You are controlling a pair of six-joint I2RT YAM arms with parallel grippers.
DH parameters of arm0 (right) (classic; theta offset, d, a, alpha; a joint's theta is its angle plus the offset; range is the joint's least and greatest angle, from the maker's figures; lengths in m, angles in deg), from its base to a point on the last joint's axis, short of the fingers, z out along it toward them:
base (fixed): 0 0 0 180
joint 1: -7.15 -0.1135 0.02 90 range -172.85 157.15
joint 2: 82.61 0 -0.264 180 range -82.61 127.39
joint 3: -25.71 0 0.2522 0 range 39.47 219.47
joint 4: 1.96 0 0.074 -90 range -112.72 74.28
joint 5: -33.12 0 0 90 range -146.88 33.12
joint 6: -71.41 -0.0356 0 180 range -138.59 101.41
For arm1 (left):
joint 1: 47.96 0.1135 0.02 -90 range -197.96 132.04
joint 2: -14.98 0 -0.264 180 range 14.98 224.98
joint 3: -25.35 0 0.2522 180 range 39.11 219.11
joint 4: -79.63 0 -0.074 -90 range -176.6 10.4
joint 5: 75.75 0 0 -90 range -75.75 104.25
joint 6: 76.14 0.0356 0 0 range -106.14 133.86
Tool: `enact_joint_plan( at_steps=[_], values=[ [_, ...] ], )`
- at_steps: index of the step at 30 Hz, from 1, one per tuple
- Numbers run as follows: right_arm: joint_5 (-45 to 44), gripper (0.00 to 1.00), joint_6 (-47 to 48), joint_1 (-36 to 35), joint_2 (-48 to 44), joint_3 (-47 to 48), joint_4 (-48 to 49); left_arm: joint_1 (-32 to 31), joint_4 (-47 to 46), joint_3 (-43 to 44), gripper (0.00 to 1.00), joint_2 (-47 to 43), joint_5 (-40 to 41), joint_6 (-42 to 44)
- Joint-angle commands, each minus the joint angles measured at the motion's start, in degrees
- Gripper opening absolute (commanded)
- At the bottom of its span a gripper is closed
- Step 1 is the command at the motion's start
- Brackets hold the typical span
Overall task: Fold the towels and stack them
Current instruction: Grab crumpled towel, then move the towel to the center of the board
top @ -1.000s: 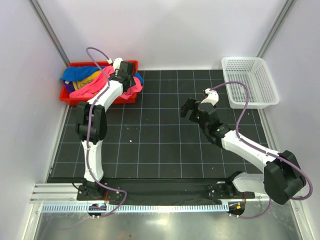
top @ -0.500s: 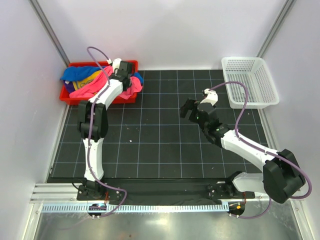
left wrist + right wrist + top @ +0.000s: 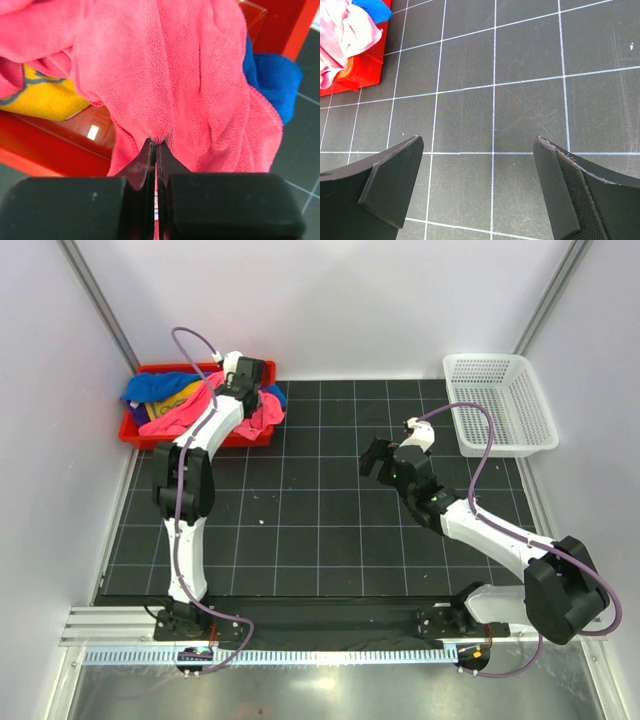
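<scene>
A heap of towels fills the red bin [image 3: 135,432] at the back left. The hot pink towel [image 3: 190,412] lies on top and spills over the bin's right end. A bright blue towel [image 3: 150,386] and a yellow-orange one [image 3: 168,398] lie behind it. My left gripper [image 3: 248,390] hangs over the bin's right end. In the left wrist view it [image 3: 154,145] is shut on a pinched fold of the hot pink towel [image 3: 190,75], with the yellow-orange towel [image 3: 45,97] and the blue towel [image 3: 272,80] beside it. My right gripper [image 3: 376,460] hovers open over the mat, holding nothing [image 3: 480,145].
A white mesh basket [image 3: 500,405] stands at the back right. The black gridded mat [image 3: 300,530] covers the table between the arms. In the right wrist view, the red bin's corner [image 3: 350,82] and a pale pink cloth [image 3: 345,30] show at the top left.
My left gripper has closed onto the hot pink towel and shifted slightly back over the bin. The right arm has barely moved.
</scene>
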Motion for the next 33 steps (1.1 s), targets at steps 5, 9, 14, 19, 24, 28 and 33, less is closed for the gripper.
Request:
enact_joint_plan(
  at_steps=[5,9,14,19,24,28,33],
  values=[
    [-0.39,1.0,0.96,-0.01,-0.11,1.79,2.88,0.09,0.2,3.2,0.0,-10.22,-0.18,1.71],
    [-0.38,1.0,0.96,-0.01,-0.2,1.7,2.97,-1.23,0.55,3.37,0.0,-13.39,-0.36,2.94],
    [-0.91,1.0,0.88,0.08,-0.99,1.0,3.5,-4.83,0.82,1.97,0.0,-17.43,-0.27,3.39],
    [-3.19,1.0,0.35,-0.01,-2.83,-0.4,4.11,-10.18,0.73,-0.4,0.0,-22.43,1.13,4.79],
    [-7.15,1.0,-0.44,-0.01,-5.47,-2.95,5.26,-17.57,0.82,-3.92,0.0,-26.83,1.66,4.44],
    [-11.71,1.0,-1.14,-0.01,-7.66,-3.75,4.64,-24.15,0.64,-9.88,0.0,-31.05,1.66,2.6],
    [-13.84,1.0,-1.76,1.31,-9.16,-1.73,-0.97,-33.98,-1.11,-22.36,0.0,-37.64,1.31,-1.0]
  ],
)
